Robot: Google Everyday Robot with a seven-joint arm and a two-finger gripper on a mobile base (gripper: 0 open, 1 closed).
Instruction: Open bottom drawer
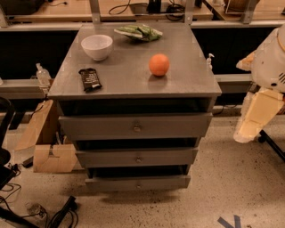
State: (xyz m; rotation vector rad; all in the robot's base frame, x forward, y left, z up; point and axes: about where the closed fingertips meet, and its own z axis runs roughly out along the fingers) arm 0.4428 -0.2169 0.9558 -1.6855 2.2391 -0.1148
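The grey metal cabinet [133,75] stands in the middle of the view with three drawers. The bottom drawer [111,183] is the lowest, slimmest front, with a small round knob [136,186] at its centre and a dark gap above it. The middle drawer [107,157] and the top drawer [98,126] sit above it. My gripper is in view. White and cream parts of my arm [258,113] show at the right edge, to the right of the cabinet and apart from it.
On the cabinet top lie a white bowl [97,46], a dark snack bar [90,79], an orange [159,64] and a green bag [140,32]. Cardboard boxes [46,147] stand at the cabinet's left. Cables [58,213] lie on the floor at front left. A desk [111,11] runs behind.
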